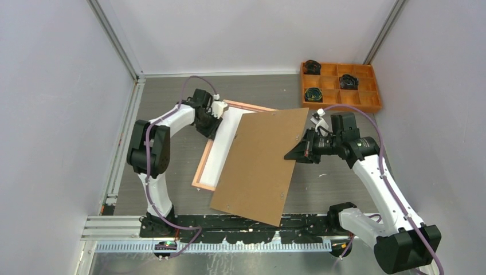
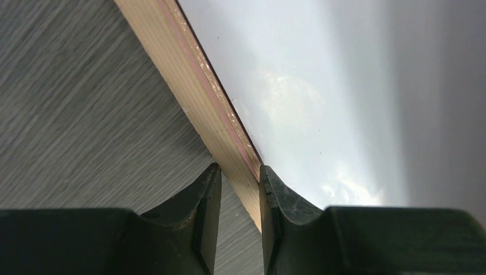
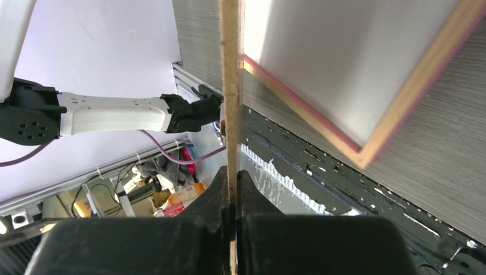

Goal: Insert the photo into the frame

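Your top view is bright, even and sharp, shadows soft; in the left wrist view glare blooms near 2 o'clock on the glossy panel (image 2: 298,97).

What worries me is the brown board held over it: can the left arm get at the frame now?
Probably yes. Its fingers sit either side of the frame's bare rail; the board covers only the opposite side.

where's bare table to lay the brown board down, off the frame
Bare table lies right of the backing board, up to the right arm. A narrower strip runs between the frame and the left arm, and another along the back wall. Crowded: the centre, under the board, and the far right corner with the orange tray.
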`<action>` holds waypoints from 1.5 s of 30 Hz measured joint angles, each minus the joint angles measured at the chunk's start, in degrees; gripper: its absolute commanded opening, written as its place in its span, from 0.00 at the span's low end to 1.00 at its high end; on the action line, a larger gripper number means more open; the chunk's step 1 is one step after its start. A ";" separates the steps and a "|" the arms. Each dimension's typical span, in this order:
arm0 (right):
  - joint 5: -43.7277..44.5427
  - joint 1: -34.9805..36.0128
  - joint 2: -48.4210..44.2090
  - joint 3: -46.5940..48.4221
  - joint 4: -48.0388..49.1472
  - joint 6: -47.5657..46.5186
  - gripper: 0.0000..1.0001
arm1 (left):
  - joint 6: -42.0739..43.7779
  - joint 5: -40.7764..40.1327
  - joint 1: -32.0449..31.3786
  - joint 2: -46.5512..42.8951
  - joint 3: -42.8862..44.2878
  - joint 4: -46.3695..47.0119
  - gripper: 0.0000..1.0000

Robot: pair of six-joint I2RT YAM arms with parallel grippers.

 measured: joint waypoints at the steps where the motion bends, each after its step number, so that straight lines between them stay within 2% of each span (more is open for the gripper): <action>1: -0.31 0.00 0.24 -0.22 0.57 0.26 0.01 | 0.94 -0.61 0.44 -0.42 -0.42 -0.07 0.24; 4: -1.25 0.00 1.40 -0.70 3.04 1.51 0.01 | 3.45 -1.79 2.36 -1.09 -0.94 -0.68 0.30; 12: -3.52 0.26 8.87 -1.31 14.88 6.47 0.01 | 5.84 -0.81 6.14 -4.26 -2.78 -5.14 0.68; 14: -3.48 0.59 11.13 -1.60 18.03 7.74 0.01 | 5.33 1.31 6.82 -6.34 -2.80 -6.71 0.73; 22: -0.24 3.17 17.25 -4.22 29.88 12.00 0.01 | 4.94 8.87 11.06 -14.36 -1.29 -11.06 0.72; 32: 1.64 5.66 23.56 -5.49 39.56 16.57 0.01 | 9.88 7.10 22.58 -14.25 -3.06 -9.90 0.68; 37: 2.08 6.47 25.49 -5.49 43.50 18.08 0.01 | 12.81 3.96 22.93 -12.39 -9.86 -6.88 0.67; 45: 2.51 7.61 29.07 -5.99 49.13 21.33 0.01 | 14.51 3.34 22.77 -10.95 -15.41 -4.20 0.65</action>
